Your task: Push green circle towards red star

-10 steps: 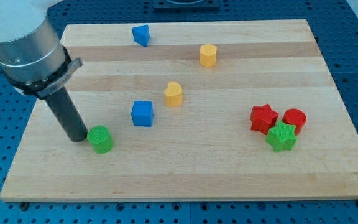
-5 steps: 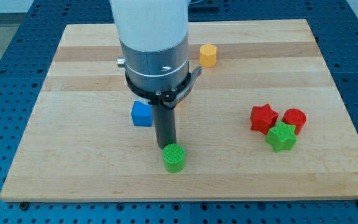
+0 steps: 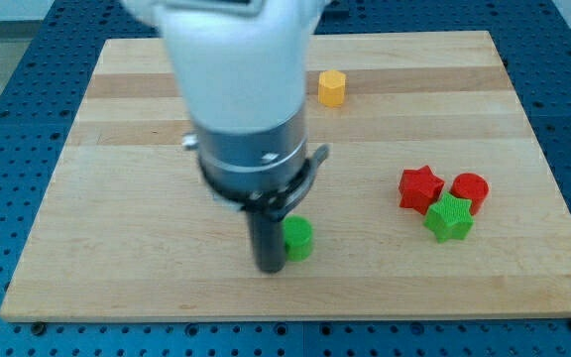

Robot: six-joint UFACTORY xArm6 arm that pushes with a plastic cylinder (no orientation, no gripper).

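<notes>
My tip [image 3: 270,268] rests on the wooden bench [image 3: 117,268] near the view's bottom, touching the left side of the green circle [image 3: 297,239]; the arm carries no gripper, only this rod. The red star [image 3: 420,188] lies well apart toward the view's right, clustered with a red cylinder [image 3: 470,189] and a green star [image 3: 449,218], the three just beside one another. A yellow hexagonal block [image 3: 332,87] sits near the view's top, while the arm's body hides the bench behind it.
</notes>
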